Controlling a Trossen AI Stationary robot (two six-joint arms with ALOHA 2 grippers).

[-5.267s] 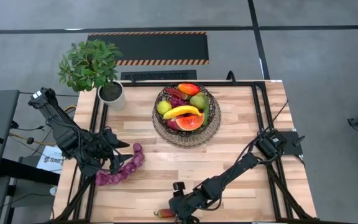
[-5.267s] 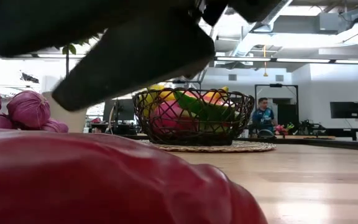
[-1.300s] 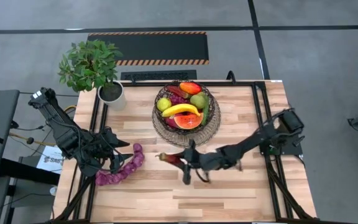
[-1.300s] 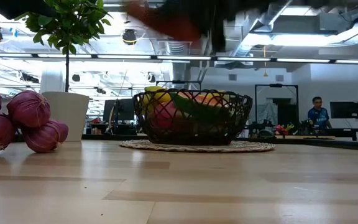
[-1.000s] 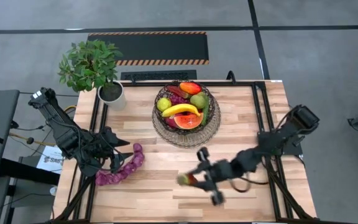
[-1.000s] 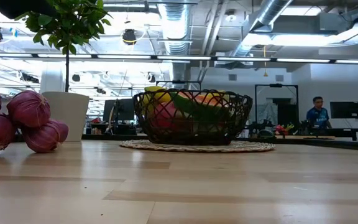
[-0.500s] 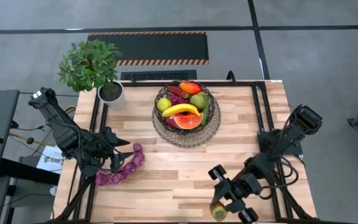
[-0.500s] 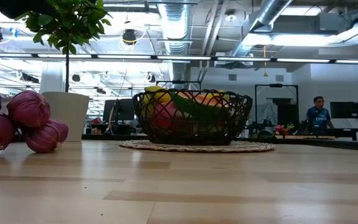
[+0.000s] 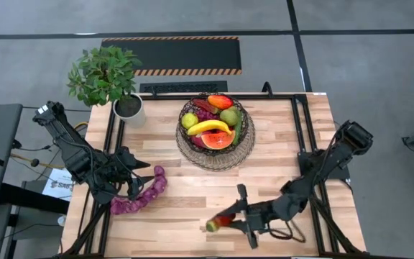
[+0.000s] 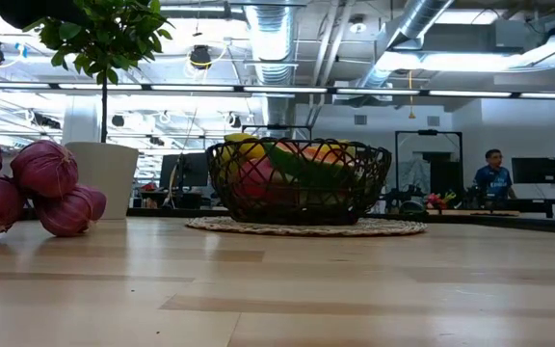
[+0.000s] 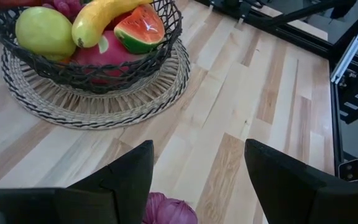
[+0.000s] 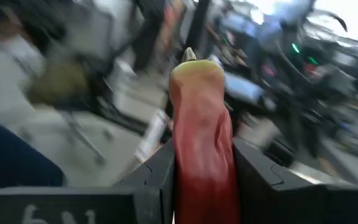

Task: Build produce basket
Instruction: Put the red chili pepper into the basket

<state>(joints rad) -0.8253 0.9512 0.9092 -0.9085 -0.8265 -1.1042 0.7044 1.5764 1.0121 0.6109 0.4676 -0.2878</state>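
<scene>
The red pepper sits pinched between the fingers of the right gripper, held over the table's near edge, its green stem pointing away from the wrist. The basket lies well apart from it, across the table toward the far side and slightly left, already holding a banana and a watermelon slice. The pepper's long axis probably runs roughly crosswise to that direction, though motion blur makes this uncertain. The left gripper waits with fingers spread over the purple string near the left edge.
</scene>
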